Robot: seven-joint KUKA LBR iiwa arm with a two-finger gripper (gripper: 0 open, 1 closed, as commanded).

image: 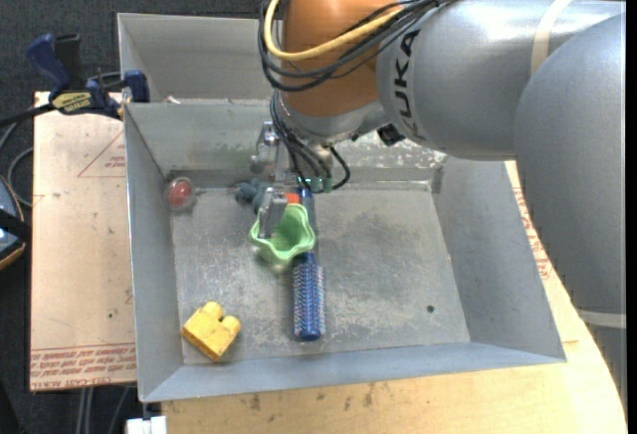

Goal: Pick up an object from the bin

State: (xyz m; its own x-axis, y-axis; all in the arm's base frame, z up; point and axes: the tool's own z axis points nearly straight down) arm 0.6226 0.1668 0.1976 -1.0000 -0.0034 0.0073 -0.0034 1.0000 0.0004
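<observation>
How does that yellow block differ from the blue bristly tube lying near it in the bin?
The yellow block is chunky and squarish with a notch in one side, while the blue bristly tube is long, thin and round. The block sits alone near the front left corner of the bin. The tube lies mid-bin, its far end seemingly touching a green cup-like thing. Both rest on the bin's floor.
</observation>
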